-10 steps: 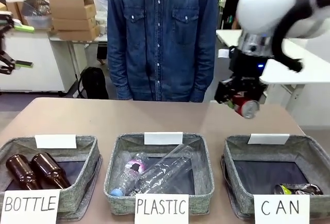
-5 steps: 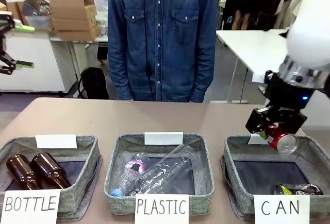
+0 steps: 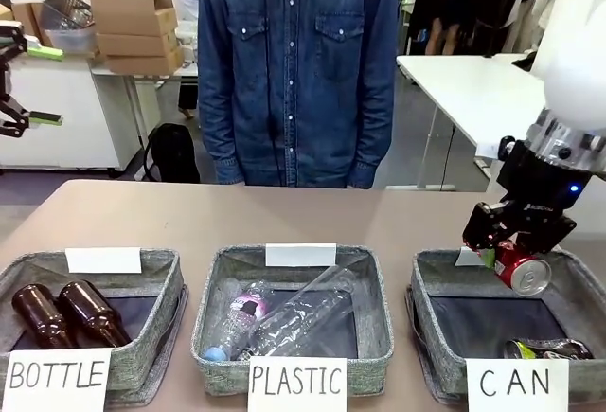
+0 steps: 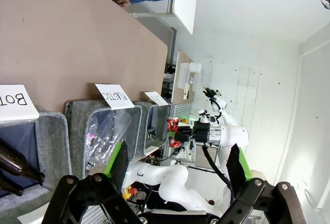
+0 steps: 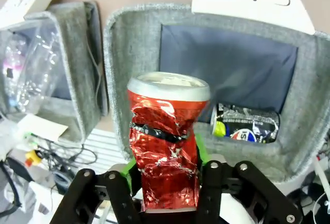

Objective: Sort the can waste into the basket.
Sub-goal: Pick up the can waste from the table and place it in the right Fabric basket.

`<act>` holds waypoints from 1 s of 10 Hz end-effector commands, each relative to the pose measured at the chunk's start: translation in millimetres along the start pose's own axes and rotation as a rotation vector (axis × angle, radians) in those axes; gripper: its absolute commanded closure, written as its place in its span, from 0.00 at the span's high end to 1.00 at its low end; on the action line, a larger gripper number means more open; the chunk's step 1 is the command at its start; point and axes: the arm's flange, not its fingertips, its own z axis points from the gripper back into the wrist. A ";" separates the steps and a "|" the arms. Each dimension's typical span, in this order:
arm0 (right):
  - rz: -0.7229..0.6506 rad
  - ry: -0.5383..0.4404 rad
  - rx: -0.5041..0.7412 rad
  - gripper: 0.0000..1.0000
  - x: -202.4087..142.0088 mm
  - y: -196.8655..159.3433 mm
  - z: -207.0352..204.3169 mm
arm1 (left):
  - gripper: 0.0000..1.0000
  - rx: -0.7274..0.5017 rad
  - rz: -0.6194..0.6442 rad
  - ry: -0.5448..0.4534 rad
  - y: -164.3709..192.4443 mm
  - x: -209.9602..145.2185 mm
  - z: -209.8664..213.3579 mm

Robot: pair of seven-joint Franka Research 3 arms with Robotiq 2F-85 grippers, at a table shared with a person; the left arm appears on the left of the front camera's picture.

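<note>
My right gripper is shut on a crumpled red can with silver ends and hangs over the back edge of the grey CAN basket. In the right wrist view the red can stands between the green pads, above the basket's grey wall. A dark can with yellow-green print lies in the basket's front right corner; the wrist view shows this dark can on the dark bottom. My left gripper is open with nothing between its fingers.
The PLASTIC basket in the middle holds clear bottles. The BOTTLE basket on the left holds two brown glass bottles. A person in a denim shirt stands at the far side of the table.
My right arm has carried the red can to the right and down, from above the table's far right corner to just over the CAN basket. The baskets' contents have not moved.
</note>
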 end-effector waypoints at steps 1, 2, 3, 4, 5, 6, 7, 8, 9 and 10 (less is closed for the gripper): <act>0.028 -0.011 0.052 1.00 -1.4 -6.6 -8.7 | 1.00 -0.001 -0.010 0.008 0.2 -1.8 2.7; 0.023 -0.009 0.049 1.00 -1.1 -7.1 -8.7 | 1.00 -0.001 -0.010 0.008 0.2 -1.8 2.7; 0.021 -0.008 0.049 1.00 -1.0 -7.1 -8.1 | 1.00 -0.001 -0.010 0.008 0.2 -1.8 2.7; 0.024 -0.005 0.051 1.00 -0.3 -6.9 -8.1 | 1.00 -0.001 -0.010 0.008 0.2 -1.8 2.7; 0.027 0.000 0.051 1.00 1.1 -6.6 -8.5 | 1.00 -0.001 -0.010 0.008 0.2 -1.8 2.7; 0.028 0.000 0.051 1.00 2.0 -6.0 -8.7 | 1.00 -0.001 -0.010 0.008 0.2 -1.8 2.7; 0.027 -0.001 0.051 1.00 3.0 -5.5 -8.6 | 1.00 -0.001 -0.010 0.008 0.2 -1.8 2.7; 0.025 -0.003 0.058 1.00 3.8 -5.3 -8.4 | 1.00 -0.001 -0.010 0.008 0.2 -1.8 2.7; 0.037 -0.038 0.211 1.00 5.5 -4.2 -1.0 | 1.00 -0.001 -0.010 0.008 0.2 -1.8 2.7; 0.080 -0.042 0.428 1.00 6.1 -4.3 9.2 | 1.00 -0.001 -0.010 0.008 0.2 -1.8 2.7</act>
